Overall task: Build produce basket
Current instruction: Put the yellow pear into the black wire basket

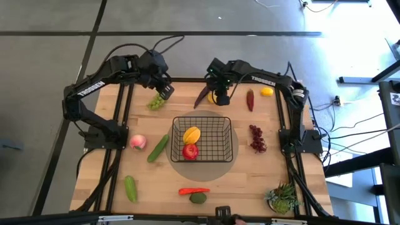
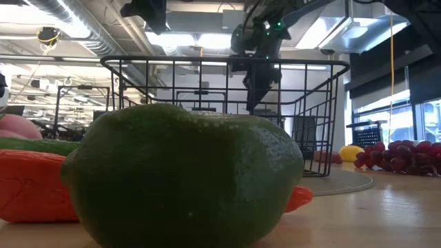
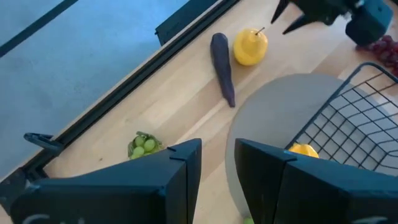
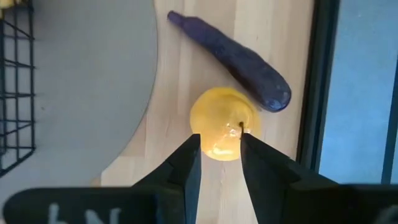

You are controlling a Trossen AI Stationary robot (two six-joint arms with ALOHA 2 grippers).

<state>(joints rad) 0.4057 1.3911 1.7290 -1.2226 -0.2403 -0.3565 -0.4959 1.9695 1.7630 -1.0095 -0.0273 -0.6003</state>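
The black wire basket (image 1: 220, 128) stands on a round grey mat (image 1: 203, 172) mid-table, with a yellow fruit (image 1: 191, 134) and a red tomato (image 1: 190, 150) inside. Behind it a yellow stemmed fruit (image 4: 219, 121) lies beside the purple eggplant (image 4: 239, 59). My right gripper (image 4: 221, 148) hangs open just above that fruit, pointing down, clear of it in the left wrist view. Over the far left, above the green grapes (image 3: 142, 146), my left gripper (image 3: 217, 162) is open with nothing between its fingers.
Loose produce on the table: peach (image 1: 138, 142), two cucumbers (image 1: 158, 149) (image 1: 130, 187), dark red grapes (image 1: 257, 139), a lemon (image 1: 267, 92), chillies (image 1: 250, 100) (image 1: 194, 191) and a green fruit (image 1: 198, 198). A potted plant (image 1: 284, 197) stands at the near right corner.
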